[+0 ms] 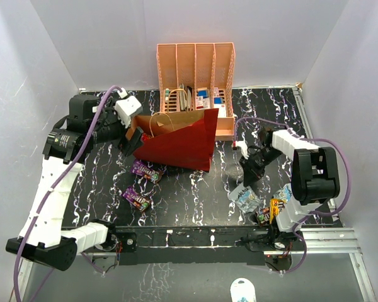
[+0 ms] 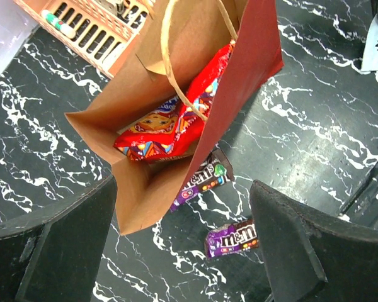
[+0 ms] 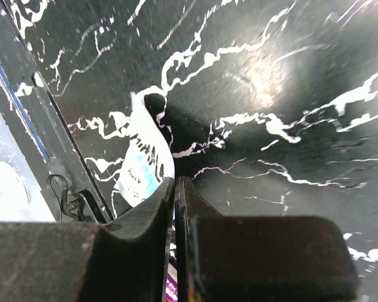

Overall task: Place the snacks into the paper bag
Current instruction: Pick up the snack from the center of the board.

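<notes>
The dark-red paper bag [image 1: 179,143] lies tilted with its brown mouth facing left. In the left wrist view the bag [image 2: 252,56] holds the red chip bag [image 2: 167,126]. My left gripper [image 1: 130,136] is open and empty at the bag's mouth; it also shows in the left wrist view [image 2: 183,251]. Two purple candy bars [image 1: 146,170] [image 1: 137,199] lie in front of the bag, and both show in the left wrist view [image 2: 205,179] [image 2: 233,238]. My right gripper [image 1: 244,181] [image 3: 175,181] is shut on the edge of a blue-grey pouch [image 1: 246,199] [image 3: 145,167].
The peach slotted organizer [image 1: 195,69] with small boxes stands behind the bag. Another blue-grey pouch [image 1: 283,194] and yellow and dark packets [image 1: 268,211] lie near the right arm's base. A metal rail [image 1: 195,238] runs along the near edge.
</notes>
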Controlling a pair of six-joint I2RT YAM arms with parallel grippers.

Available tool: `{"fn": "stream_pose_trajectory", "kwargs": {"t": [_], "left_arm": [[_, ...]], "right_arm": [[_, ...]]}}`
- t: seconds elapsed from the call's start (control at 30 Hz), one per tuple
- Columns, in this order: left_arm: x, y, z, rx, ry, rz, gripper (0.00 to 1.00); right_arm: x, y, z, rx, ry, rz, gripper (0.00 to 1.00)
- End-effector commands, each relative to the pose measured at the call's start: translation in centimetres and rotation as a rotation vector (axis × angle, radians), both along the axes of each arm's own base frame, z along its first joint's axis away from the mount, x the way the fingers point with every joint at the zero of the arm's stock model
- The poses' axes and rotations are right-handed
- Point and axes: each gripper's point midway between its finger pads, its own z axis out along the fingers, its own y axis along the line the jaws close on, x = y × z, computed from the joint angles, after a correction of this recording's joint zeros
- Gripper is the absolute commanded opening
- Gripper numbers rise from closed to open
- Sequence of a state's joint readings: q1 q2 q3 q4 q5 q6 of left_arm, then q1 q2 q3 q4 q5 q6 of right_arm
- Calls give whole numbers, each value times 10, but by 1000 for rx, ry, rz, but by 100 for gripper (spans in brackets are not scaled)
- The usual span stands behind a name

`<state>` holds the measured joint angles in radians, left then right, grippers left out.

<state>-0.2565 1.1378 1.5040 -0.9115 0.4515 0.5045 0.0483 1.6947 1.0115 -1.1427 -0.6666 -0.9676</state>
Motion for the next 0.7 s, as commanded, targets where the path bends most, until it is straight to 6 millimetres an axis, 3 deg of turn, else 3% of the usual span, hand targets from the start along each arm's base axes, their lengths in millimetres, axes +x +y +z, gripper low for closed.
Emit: {"fn": "stream_pose_trajectory", "kwargs": {"t": [0.0, 0.2, 0.37, 0.53, 0.67], "left_arm": [[9, -4, 12, -63, -25, 41, 86], [2, -26, 34, -169, -8, -53, 95], [1, -41, 54, -245, -20, -125, 97], [2, -59, 63, -337, 12, -186, 92], [8, -77, 57, -346, 78, -250, 86]], "right_arm": [[23, 19, 49, 144, -122, 4, 8], [44, 34, 105, 244, -266, -13, 8], [58, 49, 163, 319, -391, -31, 8], [66, 66, 233, 404, -537, -55, 8], [75, 83, 288, 486, -678, -59, 8]]}}
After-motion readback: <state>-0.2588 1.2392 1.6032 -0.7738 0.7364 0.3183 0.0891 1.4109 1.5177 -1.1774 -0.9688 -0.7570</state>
